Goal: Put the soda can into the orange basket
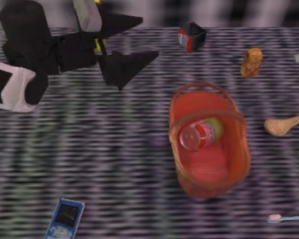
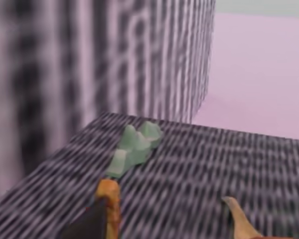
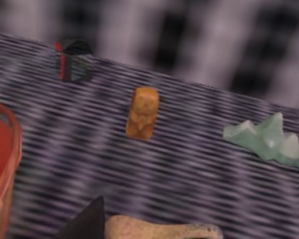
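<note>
Striped desk (image 1: pixel 114 164) is carrying the basket (image 1: pixel 241 164), the can (image 1: pixel 202 134) lying inside. Left hand (image 1: pixel 122 52) is hovering top-left, fingers apart. Snagging the handle could tip it.

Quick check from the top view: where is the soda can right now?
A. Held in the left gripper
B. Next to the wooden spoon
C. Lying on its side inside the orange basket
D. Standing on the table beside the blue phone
C: the soda can lies tipped over inside the orange basket, under its handle, with the left gripper open and well clear at the table's upper left.
</note>
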